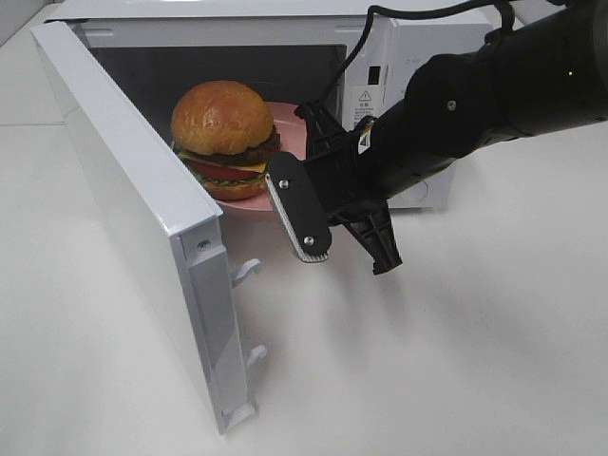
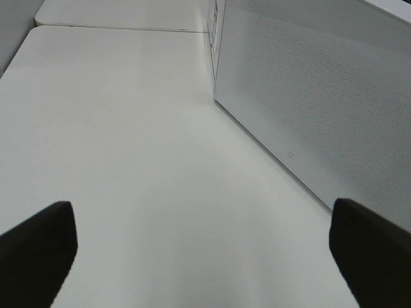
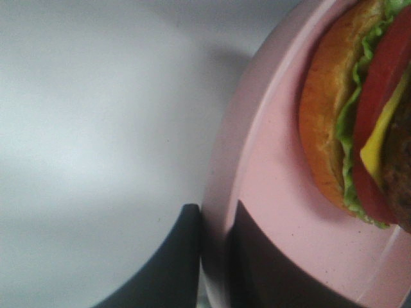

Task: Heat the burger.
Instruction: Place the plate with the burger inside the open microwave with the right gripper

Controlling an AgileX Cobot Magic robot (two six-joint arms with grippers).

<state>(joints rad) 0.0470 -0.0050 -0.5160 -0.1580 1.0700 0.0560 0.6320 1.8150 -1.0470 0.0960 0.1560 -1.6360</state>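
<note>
My right claw is drawn narrow, its two fingers nipped on the rim of the pink plate, one against the outer edge and one over the top face. My wrist is rolled, so in the right wrist view the plate runs up on edge and the layers stand sideways. The burger sits on that plate just past my fingertips: golden domed bun, dark patty, yellow cheese, red tomato, and green lettuce frilling out over the lower bun. It is inside the mouth of the microwave, near the front of the dark cavity. I cannot tell whether the plate rests on the cavity floor or hangs from my grip.

The microwave's door stands swung wide toward the camera, two white latch hooks jutting from its free edge. My black arm comes in from the right, in front of the control panel.

My left claw is spread wide and holds nothing, hanging over the white table beside the dotted outer face of the door. The table is plain matte white, with a seam crossing it farther off.
</note>
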